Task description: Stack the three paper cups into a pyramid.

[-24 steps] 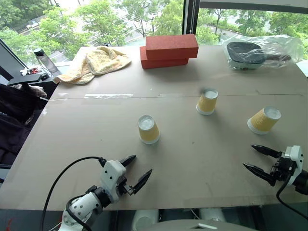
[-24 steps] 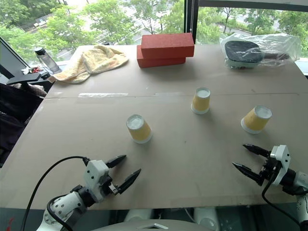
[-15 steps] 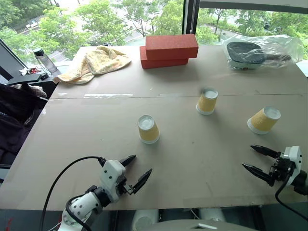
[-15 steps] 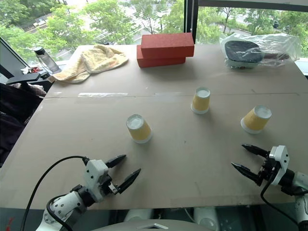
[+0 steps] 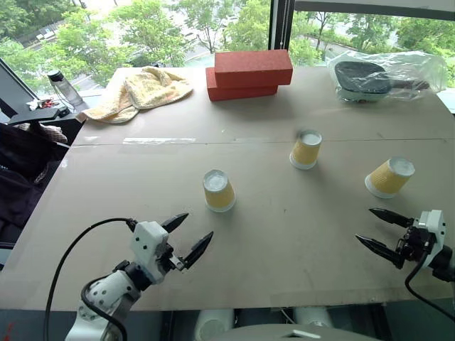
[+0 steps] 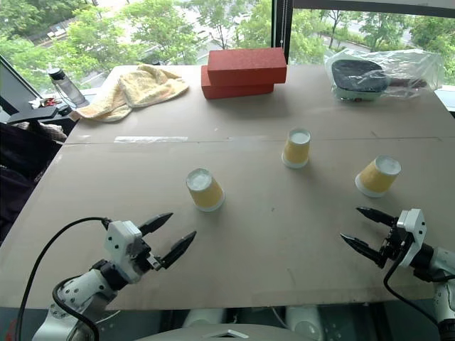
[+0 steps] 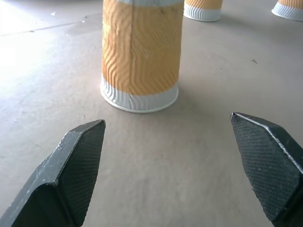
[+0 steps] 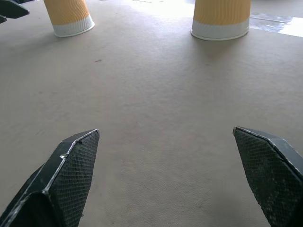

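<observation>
Since the earlier frame, the left gripper (image 5: 186, 235) has shifted toward the upper left of the head view, while the right gripper (image 5: 375, 229) at the lower right edge has barely changed. Both claws stand wide apart and hold nothing; their black fingers (image 7: 78, 163) are tapered wedges with a fine cross-hatched grip face, cut off at the bottom of each wrist view.

Just past the left claw, the nearest paper cup (image 5: 219, 190) sits upside down left of centre. Its yellow-orange wall is ribbed in wavy ridges, with a white ribbed band at the rim resting on the table (image 5: 284, 234), a matte, brown board surface. Its top is cropped in the left wrist view.

Further up, the second cup (image 5: 306, 149) stands right of centre, and the third cup (image 5: 390, 176) at mid right looks tilted. All three are well apart, unstacked.

At the far edge lie a soft, crumpled yellow towel (image 5: 142, 91) at upper left, two stacked red blocks (image 5: 249, 74) at upper centre, and a dark object in a clear, crinkled plastic bag (image 5: 387, 74) at upper right, hard to identify.
</observation>
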Controlling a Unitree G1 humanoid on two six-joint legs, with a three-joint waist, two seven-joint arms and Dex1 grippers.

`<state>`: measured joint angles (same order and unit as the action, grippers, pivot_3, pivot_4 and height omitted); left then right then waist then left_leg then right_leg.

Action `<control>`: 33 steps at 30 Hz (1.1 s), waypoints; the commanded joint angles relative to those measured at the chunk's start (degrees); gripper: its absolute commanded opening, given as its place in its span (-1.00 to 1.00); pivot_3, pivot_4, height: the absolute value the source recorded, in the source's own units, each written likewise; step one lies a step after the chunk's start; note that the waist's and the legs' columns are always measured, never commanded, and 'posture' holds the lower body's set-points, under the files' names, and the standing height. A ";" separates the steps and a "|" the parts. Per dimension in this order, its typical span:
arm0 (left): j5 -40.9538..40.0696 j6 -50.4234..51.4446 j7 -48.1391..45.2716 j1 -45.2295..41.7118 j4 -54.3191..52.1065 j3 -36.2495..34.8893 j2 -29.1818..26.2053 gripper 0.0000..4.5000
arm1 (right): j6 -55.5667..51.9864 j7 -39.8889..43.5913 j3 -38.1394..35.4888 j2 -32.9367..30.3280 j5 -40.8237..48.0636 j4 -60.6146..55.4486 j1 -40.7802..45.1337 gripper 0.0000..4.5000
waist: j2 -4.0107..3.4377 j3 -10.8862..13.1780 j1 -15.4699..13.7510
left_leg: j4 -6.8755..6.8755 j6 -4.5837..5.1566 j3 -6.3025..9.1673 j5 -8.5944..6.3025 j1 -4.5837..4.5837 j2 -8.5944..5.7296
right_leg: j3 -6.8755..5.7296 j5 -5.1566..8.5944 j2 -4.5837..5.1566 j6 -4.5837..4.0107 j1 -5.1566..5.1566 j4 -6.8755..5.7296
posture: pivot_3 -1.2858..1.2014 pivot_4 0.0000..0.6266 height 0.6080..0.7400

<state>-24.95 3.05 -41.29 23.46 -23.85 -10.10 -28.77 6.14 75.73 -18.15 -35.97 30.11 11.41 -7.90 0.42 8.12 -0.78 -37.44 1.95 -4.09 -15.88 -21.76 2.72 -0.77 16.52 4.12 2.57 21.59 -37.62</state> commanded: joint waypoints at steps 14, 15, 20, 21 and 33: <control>3.46 2.29 -1.82 -23.43 10.23 7.47 0.39 0.94 | -11.16 -2.93 2.39 0.16 9.01 -22.94 0.94 1.00 | 0.15 0.08 0.01 | -0.06 -0.02 0.02 0.02 -0.02 -0.03 | -0.11 -0.04 -0.08 0.07 0.02 -0.06 | 0.03 -0.52 0.85; 3.84 1.86 -1.87 -24.39 11.33 7.70 0.67 0.94 | -11.17 -3.03 2.40 0.24 9.06 -23.26 0.91 1.00 | 0.16 0.09 -0.01 | -0.06 -0.03 0.02 0.02 -0.01 -0.03 | -0.14 -0.04 -0.08 0.07 0.01 -0.08 | 0.03 -0.52 0.85; 4.65 0.23 -2.31 -26.97 14.41 8.03 1.71 0.94 | -11.33 -3.79 2.02 0.86 9.96 -24.18 0.66 1.00 | 0.25 0.14 0.08 | -0.09 -0.02 0.02 0.02 -0.02 -0.03 | -0.17 -0.04 -0.08 0.08 0.01 -0.08 | 0.03 -0.52 0.85; 4.75 -0.43 -2.57 -27.08 14.74 8.08 1.88 0.84 | -11.47 -4.11 1.55 1.29 10.84 -24.27 0.70 1.00 | 0.25 0.15 0.08 | -0.09 -0.03 0.01 0.02 -0.02 -0.03 | -0.16 -0.04 -0.08 0.08 0.01 -0.08 | 0.03 -0.52 0.85; 6.71 -1.07 -5.12 -33.40 20.19 13.36 5.61 -0.03 | -11.90 -4.79 1.36 1.11 11.35 -23.74 1.76 1.00 | 0.27 0.15 -0.20 | -0.11 -0.03 0.03 0.02 -0.03 -0.04 | -0.20 -0.04 -0.05 0.08 0.00 -0.12 | 0.03 -0.52 0.85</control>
<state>-19.14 2.16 -46.14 -7.44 -4.21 1.44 -24.05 -6.08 71.25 -15.89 -34.59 40.92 -10.84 -6.90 0.69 8.28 -0.99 -37.58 1.92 -4.04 -15.86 -21.81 2.64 -1.00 16.48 4.06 2.66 21.59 -37.73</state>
